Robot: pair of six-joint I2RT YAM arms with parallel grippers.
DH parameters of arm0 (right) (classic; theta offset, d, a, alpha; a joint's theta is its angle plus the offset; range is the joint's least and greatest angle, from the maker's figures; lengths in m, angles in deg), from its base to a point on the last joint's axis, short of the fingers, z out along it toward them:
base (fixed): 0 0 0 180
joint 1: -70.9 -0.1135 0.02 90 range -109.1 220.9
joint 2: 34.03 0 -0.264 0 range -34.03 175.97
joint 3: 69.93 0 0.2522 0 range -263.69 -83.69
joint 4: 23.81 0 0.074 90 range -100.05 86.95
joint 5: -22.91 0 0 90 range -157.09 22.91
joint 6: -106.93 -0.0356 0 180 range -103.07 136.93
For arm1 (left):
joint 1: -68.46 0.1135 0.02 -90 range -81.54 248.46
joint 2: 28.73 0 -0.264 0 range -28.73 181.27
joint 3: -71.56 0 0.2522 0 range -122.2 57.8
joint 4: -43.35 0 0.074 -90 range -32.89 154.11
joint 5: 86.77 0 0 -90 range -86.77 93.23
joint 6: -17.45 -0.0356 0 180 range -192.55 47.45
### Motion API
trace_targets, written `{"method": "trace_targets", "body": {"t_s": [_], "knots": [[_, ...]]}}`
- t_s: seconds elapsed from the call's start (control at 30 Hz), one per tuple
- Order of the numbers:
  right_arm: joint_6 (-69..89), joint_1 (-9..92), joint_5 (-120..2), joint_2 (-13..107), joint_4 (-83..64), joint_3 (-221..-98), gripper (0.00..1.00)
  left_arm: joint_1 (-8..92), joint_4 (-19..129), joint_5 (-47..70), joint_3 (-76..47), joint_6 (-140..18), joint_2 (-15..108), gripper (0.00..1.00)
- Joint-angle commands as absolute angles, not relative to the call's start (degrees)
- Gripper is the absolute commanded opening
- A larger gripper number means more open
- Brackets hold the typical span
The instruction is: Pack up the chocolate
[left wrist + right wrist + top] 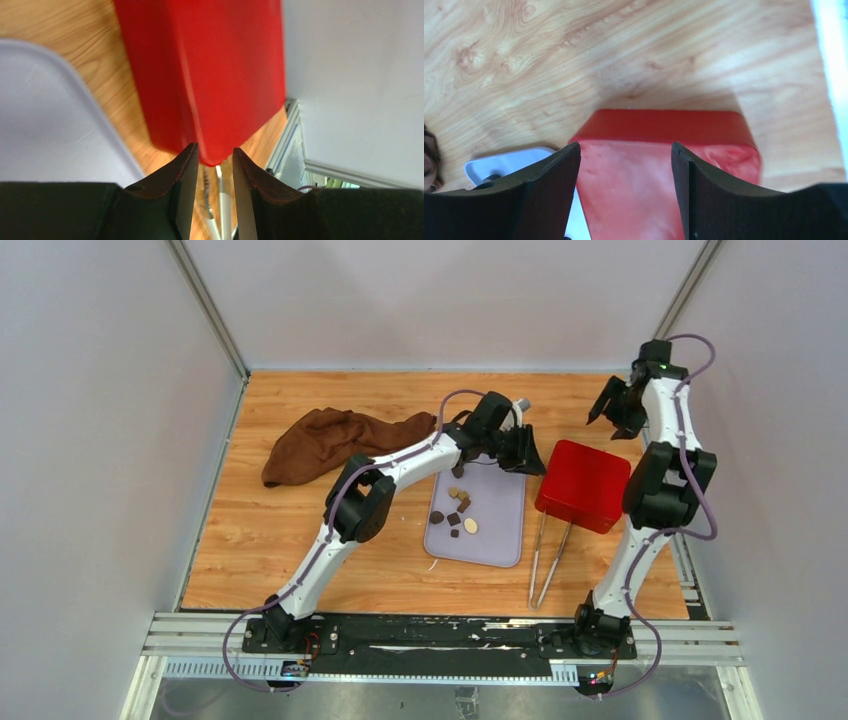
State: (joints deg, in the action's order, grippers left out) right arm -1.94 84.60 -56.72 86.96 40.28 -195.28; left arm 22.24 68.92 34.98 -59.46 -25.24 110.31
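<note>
Chocolate pieces [458,508]: on lavender tray [500,540] | red box [583,485]: just beside tray (its right side) | left fingers [180,180]: narrowly apart, empty | right fingers [551,175]: spread wide, empty

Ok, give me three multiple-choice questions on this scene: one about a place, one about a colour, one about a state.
1. Where do the chocolate pieces lie?
A. on the lavender tray
B. on the brown cloth
C. on the bare wood

2. What colour is the box right of the tray?
A. blue
B. green
C. red

3. How is the right gripper?
A. shut on a chocolate
B. open, holding nothing
C. shut on the cloth

Answers:
1. A, the top view shows them grouped on the tray.
2. C, it is red in all views.
3. B, its fingers stand wide apart with nothing between them.
</note>
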Motion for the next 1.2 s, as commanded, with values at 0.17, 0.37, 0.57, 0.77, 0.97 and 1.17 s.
{"method": "trace_targets", "body": {"t_s": [0.17,0.37,0.57,0.77,0.97,1.17], "knots": [[-5.5,94.1,-64.4,63.2,38.5,-173.8,0.36,18.5,64.1,35.3,-70.3,-22.3,114.3,0.34],[-6.8,96.9,-58.9,56.0,35.6,-158.7,0.01,16.6,63.3,36.5,-73.4,-21.0,118.9,0.34],[-5.4,96.9,-58.0,55.0,35.9,-154.3,0.0,16.3,63.4,37.2,-70.8,-21.8,119.4,0.34],[-5.2,96.9,-57.8,55.2,36.1,-154.2,0.0,16.0,63.8,37.2,-67.8,-22.6,118.9,0.34],[-5.2,96.9,-57.7,55.8,36.9,-155.0,0.0,15.9,63.8,37.4,-66.1,-22.6,119.2,0.34],[-4.7,96.8,-60.0,53.7,38.7,-156.0,0.0,16.0,63.9,37.9,-66.8,-22.3,120.3,0.34]]}}
